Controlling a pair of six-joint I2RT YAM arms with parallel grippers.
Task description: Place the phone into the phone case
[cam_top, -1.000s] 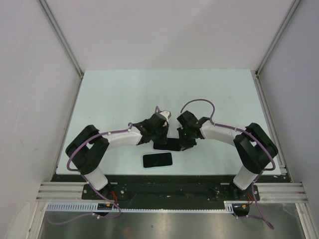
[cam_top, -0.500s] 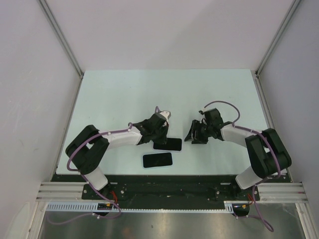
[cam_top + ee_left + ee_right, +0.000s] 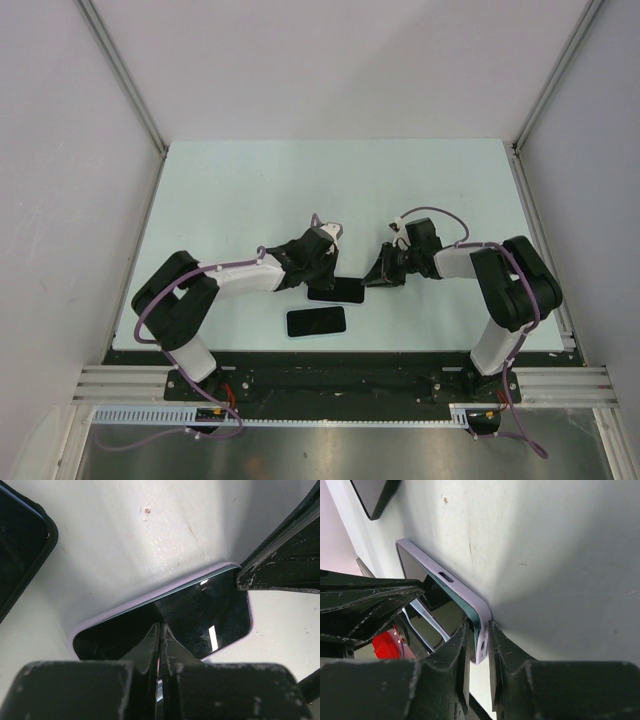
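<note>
lying flat, the phone [image 3: 337, 291] is seen inside a lilac case [image 3: 460, 591], long axis left-right. its right end is pinched by the right gripper [image 3: 479, 625]; the left gripper [image 3: 160, 627] is closed, tips resting on it.

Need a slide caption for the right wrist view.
Right end effector pinches a corner of the lilac phone case on the table.

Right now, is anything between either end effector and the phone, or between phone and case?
Nothing visible. The right end effector pinches a corner of the lilac case, the phone lying inside its rim; the shut left end effector seems to press on it. A second phone-like slab lies apart.
</note>
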